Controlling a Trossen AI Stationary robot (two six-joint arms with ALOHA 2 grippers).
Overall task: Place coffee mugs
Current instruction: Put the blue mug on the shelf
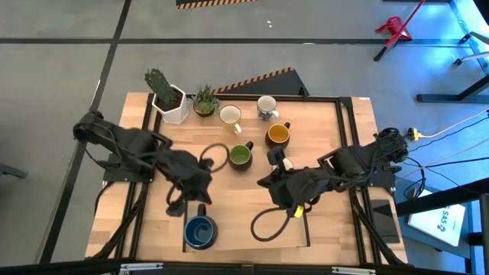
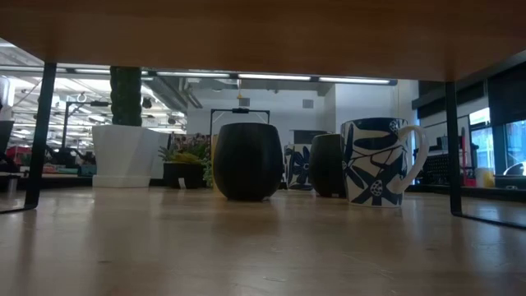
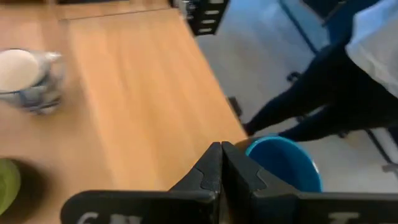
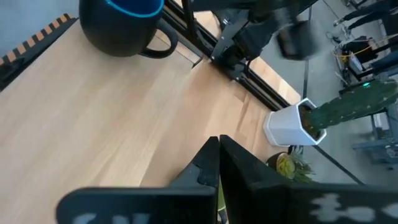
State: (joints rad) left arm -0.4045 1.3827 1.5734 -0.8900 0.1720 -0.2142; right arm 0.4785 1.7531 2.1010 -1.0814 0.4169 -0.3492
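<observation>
Now, your left tool: high beside the blue mug, fingers pressed together.
Right tool: mid-bench, fingers together, holding nothing.

Blue mug upright near the worktop's front edge, green mug upright mid-worktop, orange-yellow mug just beside it, cream-white mug and blue-patterned white mug upright along the back, all standing apart

pale smooth wood table, glossy ceramic blue mug
</observation>
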